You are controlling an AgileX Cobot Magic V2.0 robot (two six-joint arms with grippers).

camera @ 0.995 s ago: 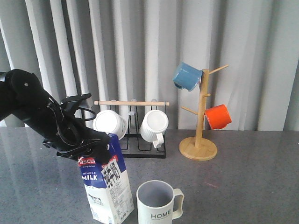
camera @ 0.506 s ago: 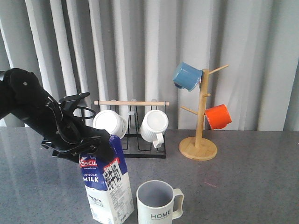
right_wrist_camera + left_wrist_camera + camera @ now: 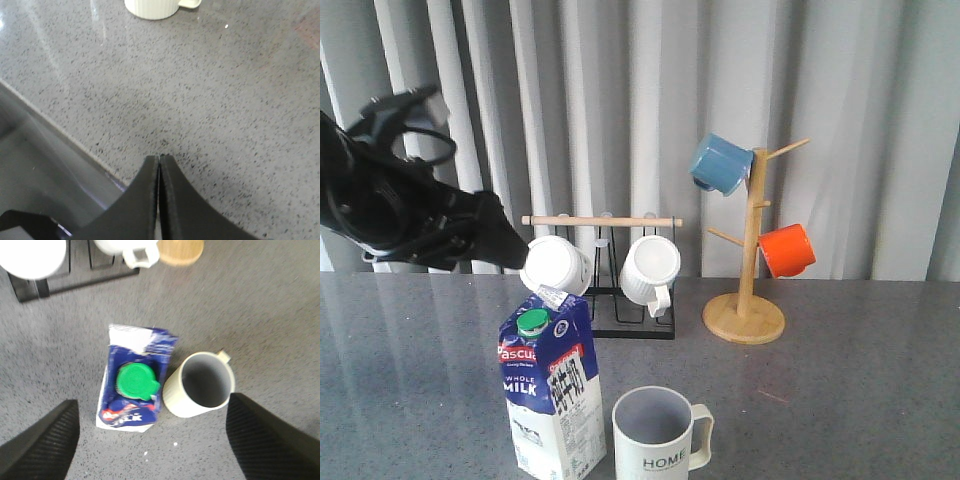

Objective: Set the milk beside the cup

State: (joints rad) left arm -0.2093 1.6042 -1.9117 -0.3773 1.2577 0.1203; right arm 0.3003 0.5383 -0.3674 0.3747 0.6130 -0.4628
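Observation:
The milk (image 3: 552,395) stands upright near the table's front edge, a dark blue and white carton with a green cap. Just to its right, almost touching, is the off-white cup (image 3: 660,435) lettered "HOME", handle to the right. My left gripper (image 3: 498,238) hovers above and to the left of the carton. In the left wrist view the milk (image 3: 135,385) and the cup (image 3: 202,382) lie side by side below my left gripper (image 3: 152,440), whose fingers are wide apart and empty. My right gripper (image 3: 159,160) is shut on nothing, low over the table near its edge.
A black rack (image 3: 620,322) at the back holds two white ribbed mugs (image 3: 555,265). To its right is a wooden mug tree (image 3: 750,270) carrying a blue mug (image 3: 720,165) and an orange mug (image 3: 787,250). Grey curtains hang behind the table.
My left gripper has let go of the milk and risen up and to the left. The carton now stands free and more upright beside the cup.

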